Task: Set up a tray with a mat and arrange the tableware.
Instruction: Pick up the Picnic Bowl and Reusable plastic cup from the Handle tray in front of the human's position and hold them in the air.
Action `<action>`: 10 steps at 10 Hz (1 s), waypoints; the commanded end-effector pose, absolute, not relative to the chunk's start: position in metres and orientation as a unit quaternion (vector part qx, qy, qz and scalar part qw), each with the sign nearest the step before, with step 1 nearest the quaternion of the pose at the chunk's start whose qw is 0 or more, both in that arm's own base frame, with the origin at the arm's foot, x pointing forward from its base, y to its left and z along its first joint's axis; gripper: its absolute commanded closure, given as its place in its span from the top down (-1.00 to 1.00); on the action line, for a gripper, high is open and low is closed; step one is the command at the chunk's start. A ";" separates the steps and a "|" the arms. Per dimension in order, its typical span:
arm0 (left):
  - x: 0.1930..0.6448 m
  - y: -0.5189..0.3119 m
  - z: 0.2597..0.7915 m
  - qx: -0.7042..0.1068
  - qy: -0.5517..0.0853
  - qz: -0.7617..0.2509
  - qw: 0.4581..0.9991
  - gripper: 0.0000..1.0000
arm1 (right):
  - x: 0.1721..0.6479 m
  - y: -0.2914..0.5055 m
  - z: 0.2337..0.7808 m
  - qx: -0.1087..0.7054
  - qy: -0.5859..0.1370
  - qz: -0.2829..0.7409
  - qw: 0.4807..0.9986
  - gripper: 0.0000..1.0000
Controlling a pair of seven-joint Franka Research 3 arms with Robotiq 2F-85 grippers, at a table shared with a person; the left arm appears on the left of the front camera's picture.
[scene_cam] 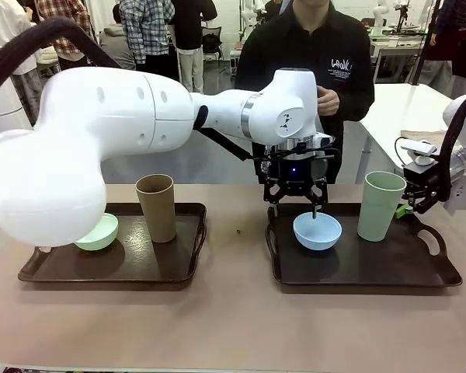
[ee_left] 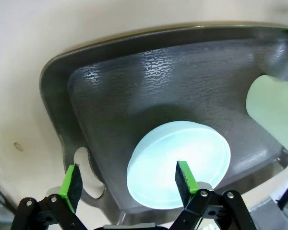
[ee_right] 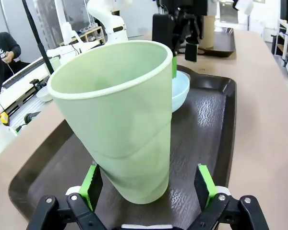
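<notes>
While its two fingers stand spread wide with nothing gripped, the left hand (scene_cam: 295,208) (ee_left: 128,177) hangs over the far-left part of the right tray (scene_cam: 365,276) (ee_left: 134,81). In the left wrist view one green pad sits above the inside of the light blue bowl (scene_cam: 317,231) (ee_left: 182,163) and the other outside its rim, over the tray's handle cut-out. Whether either pad touches the bowl cannot be told. The bowl rests upright on the left half of that tray.

The right hand (scene_cam: 408,206) (ee_right: 149,184) is likewise fully spread and holds nothing. Its pads flank the base of the pale green cup (scene_cam: 380,206) (ee_right: 115,120), with a clear gap on one side. The cup stands upright on the tray's right half, toward its far edge, near the bowl but apart from it.

Toward the left edge of the surface (scene_cam: 233,326) lies a second dark tray (scene_cam: 109,272), carrying the brown cup (scene_cam: 157,207) upright and the pale green bowl (scene_cam: 101,233), partly hidden behind the left arm. At the far edge of the surface stands a person (scene_cam: 326,54) in a dark top.
</notes>
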State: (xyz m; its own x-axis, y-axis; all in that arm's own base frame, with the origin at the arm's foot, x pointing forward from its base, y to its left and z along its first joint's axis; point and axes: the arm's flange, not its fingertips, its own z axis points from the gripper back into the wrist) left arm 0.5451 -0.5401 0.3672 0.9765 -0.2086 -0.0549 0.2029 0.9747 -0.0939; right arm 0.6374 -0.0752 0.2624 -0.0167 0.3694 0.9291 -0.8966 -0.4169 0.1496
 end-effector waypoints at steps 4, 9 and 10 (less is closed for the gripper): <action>0.571 -0.555 0.374 -0.023 0.038 -0.096 0.994 1.00 | 0.607 -0.066 0.265 0.518 -0.240 0.681 0.459 1.00; 0.573 -0.568 0.362 -0.018 0.059 -0.102 0.993 1.00 | 0.596 -0.062 0.261 0.524 -0.241 0.685 0.446 1.00; 0.570 -0.572 0.355 -0.015 0.069 -0.108 0.992 1.00 | 0.597 -0.059 0.260 0.524 -0.240 0.687 0.443 1.00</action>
State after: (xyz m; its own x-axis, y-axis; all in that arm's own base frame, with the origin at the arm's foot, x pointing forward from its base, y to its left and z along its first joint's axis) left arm 0.5527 -0.5486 0.3507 0.9708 -0.2079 -0.1197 0.2004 0.9771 -0.0718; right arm 0.6081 -0.0628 0.2591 -0.0293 0.3379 0.9407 -0.8715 -0.4695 0.1416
